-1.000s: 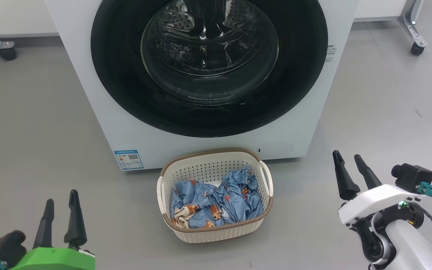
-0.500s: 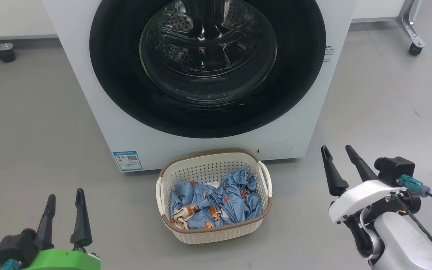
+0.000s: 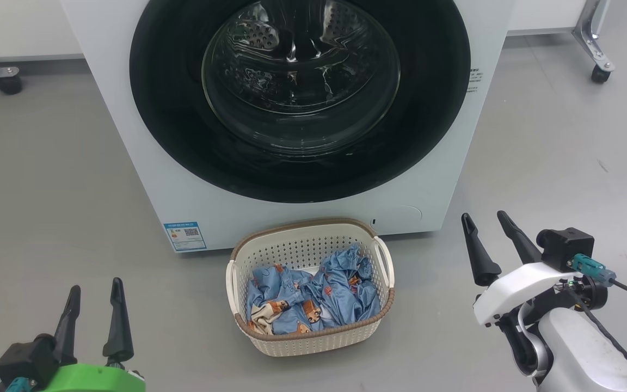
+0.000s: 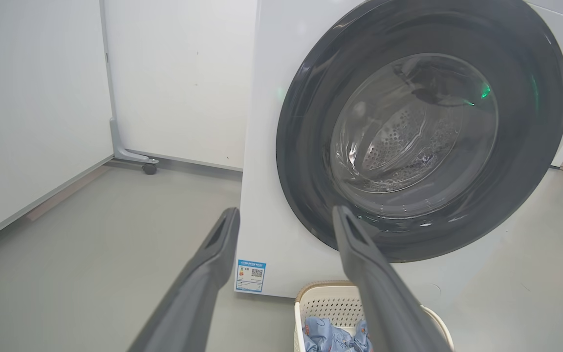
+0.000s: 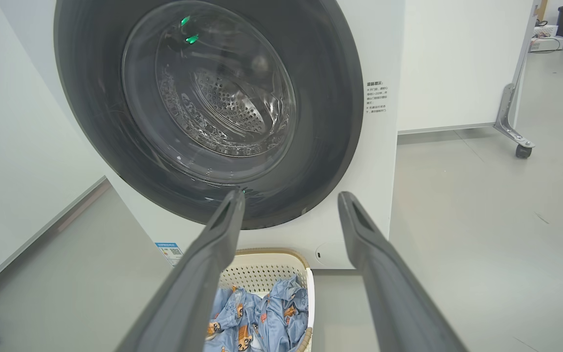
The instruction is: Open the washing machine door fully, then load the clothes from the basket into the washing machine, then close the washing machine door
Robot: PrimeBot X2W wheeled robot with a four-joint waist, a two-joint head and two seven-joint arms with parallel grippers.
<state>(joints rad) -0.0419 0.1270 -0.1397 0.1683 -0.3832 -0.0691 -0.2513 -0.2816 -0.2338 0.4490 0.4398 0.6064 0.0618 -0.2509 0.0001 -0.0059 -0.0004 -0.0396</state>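
The white washing machine [image 3: 128, 136] stands ahead with its round black-rimmed washing machine door [image 3: 300, 98] flat against the front, the steel drum visible through the glass. On the floor just before it sits the cream basket [image 3: 311, 340] holding the crumpled light blue clothes [image 3: 313, 299]. My left gripper [image 3: 94, 288] hovers open at the lower left, well left of the basket. Right of the basket, my right gripper [image 3: 482, 220] is open and empty, fingers pointing toward the machine. The left wrist view shows the door [image 4: 423, 132] and basket [image 4: 330, 303]; the right wrist view shows the door [image 5: 203, 98] and clothes [image 5: 257, 322].
Grey floor surrounds the machine. A castor frame [image 3: 594, 49] stands at the far right and another castor [image 3: 6, 76] at the far left by the white wall panels. A blue label [image 3: 184, 235] marks the machine's lower left corner.
My right gripper has turned a little, staying almost in place; the left gripper has done the same. The head view has drifted slightly. Both grippers stay open.
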